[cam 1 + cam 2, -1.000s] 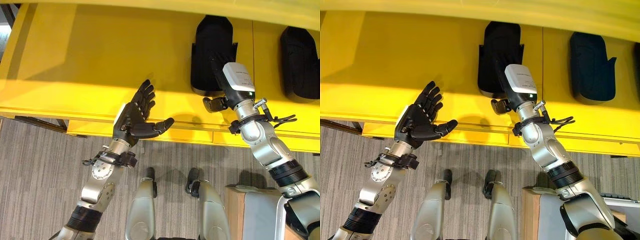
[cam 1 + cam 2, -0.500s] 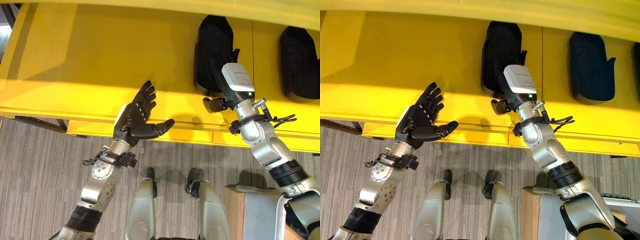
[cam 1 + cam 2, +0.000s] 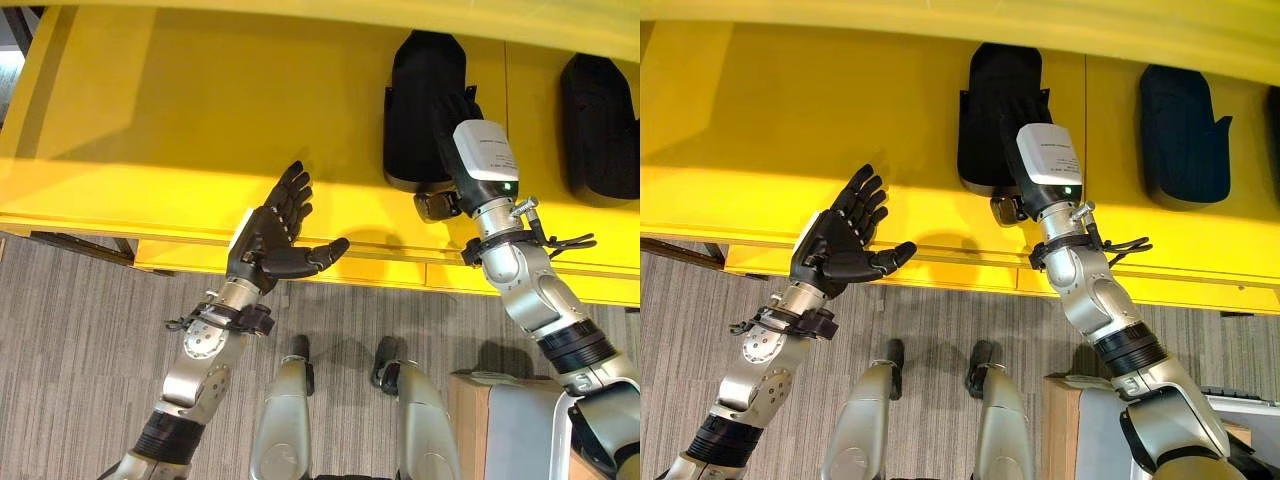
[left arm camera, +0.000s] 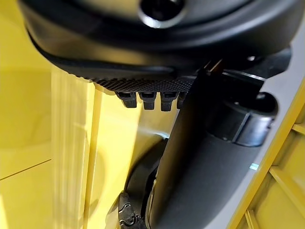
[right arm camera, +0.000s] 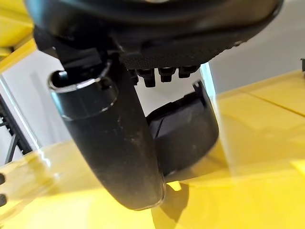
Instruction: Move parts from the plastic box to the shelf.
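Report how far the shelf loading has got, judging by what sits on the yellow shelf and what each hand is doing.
Done: two black parts stand on the yellow shelf, off to the right. In hand: the right hand is at a third black part already resting on the shelf; its fingers are spread open, not gripping it. The left hand hovers open and empty at the shelf's front edge. Left: moving the hand clear of that part, then any further parts.

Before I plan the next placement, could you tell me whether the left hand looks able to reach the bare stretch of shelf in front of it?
Probably yes: the left hand hovers open over the yellow shelf, with nothing between.
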